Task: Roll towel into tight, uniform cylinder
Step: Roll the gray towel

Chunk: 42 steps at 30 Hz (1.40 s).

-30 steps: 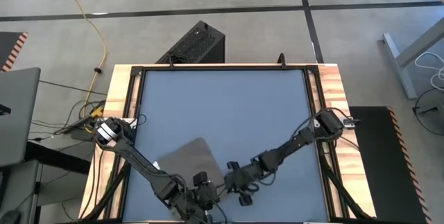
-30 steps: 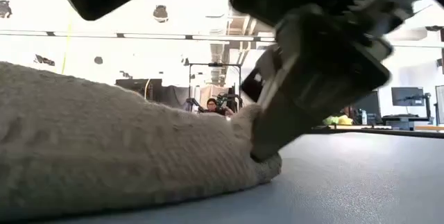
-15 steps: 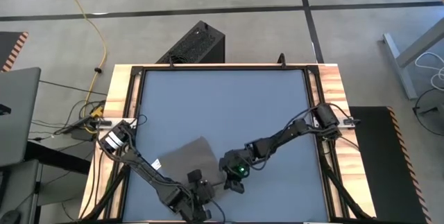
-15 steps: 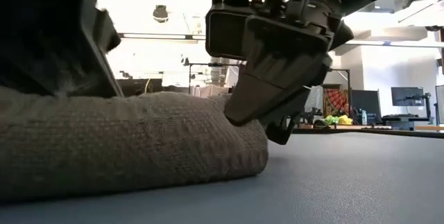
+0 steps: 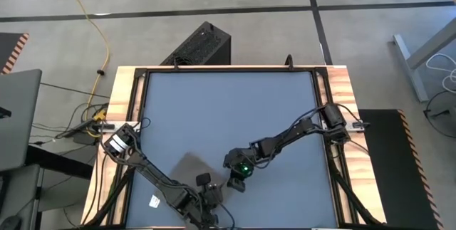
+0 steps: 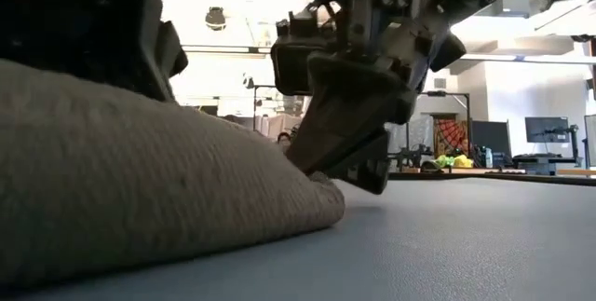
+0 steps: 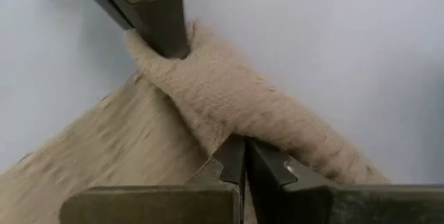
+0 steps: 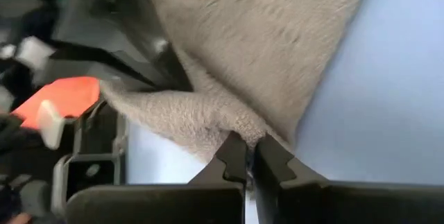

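The taupe towel (image 5: 191,169) lies on the blue table near its near edge, with one edge rolled up into a thick ridge (image 7: 257,106). It fills the left of the low view (image 6: 140,198). My left gripper (image 5: 206,196) is shut on the ridge (image 7: 244,156). My right gripper (image 5: 235,179) is shut on the towel at the ridge's end (image 8: 248,153); it also shows in the low view (image 6: 349,157). A small white patch (image 5: 153,201) shows beside my left arm; I cannot tell whether it is the towel's tag. My left gripper pinches the rolled ridge's side (image 7: 222,130) between its two shut fingers, partway along the roll. The fingers lie across the roll. The roll rests on the flat part of the towel and the table. My right gripper pinches a bunched fold at the roll's end (image 8: 222,123) between its two fingers. The fingers (image 6: 340,147) slant down from the table's right side. The towel's end (image 6: 317,198) stays on the table.
The blue table top (image 5: 235,109) has free room toward its far edge and right side. A black frame and wooden rails (image 5: 127,95) run round it. Both arms meet close together near the table's near edge.
My right gripper has gone toward the table's far edge, pushing the towel's right edge over. The towel has drawn in from the right and looks narrower from above, and its rolled part stands higher in the low view.
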Each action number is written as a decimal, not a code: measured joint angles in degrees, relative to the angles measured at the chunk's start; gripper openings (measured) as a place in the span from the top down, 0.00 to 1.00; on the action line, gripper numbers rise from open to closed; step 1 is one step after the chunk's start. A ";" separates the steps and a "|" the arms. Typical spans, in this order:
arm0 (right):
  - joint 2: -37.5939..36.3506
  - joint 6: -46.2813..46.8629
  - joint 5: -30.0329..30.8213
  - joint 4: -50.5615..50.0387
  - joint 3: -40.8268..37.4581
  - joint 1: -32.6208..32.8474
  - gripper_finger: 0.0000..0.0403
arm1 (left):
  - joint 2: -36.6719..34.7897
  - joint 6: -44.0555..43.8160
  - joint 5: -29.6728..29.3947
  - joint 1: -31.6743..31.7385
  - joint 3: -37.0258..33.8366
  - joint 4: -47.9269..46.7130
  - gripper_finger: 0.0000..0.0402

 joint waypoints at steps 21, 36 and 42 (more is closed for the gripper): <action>10.99 -2.57 1.93 -11.38 11.98 -0.75 0.94 | -2.27 -11.76 -3.52 -1.53 5.62 -22.34 1.00; 10.98 -4.68 1.20 -11.75 11.98 0.08 0.94 | -2.84 -15.12 6.02 2.47 -4.42 -22.53 1.00; 10.30 -4.66 1.07 -14.34 11.98 -0.66 0.94 | -2.52 -0.47 3.85 8.55 -4.50 -18.81 1.00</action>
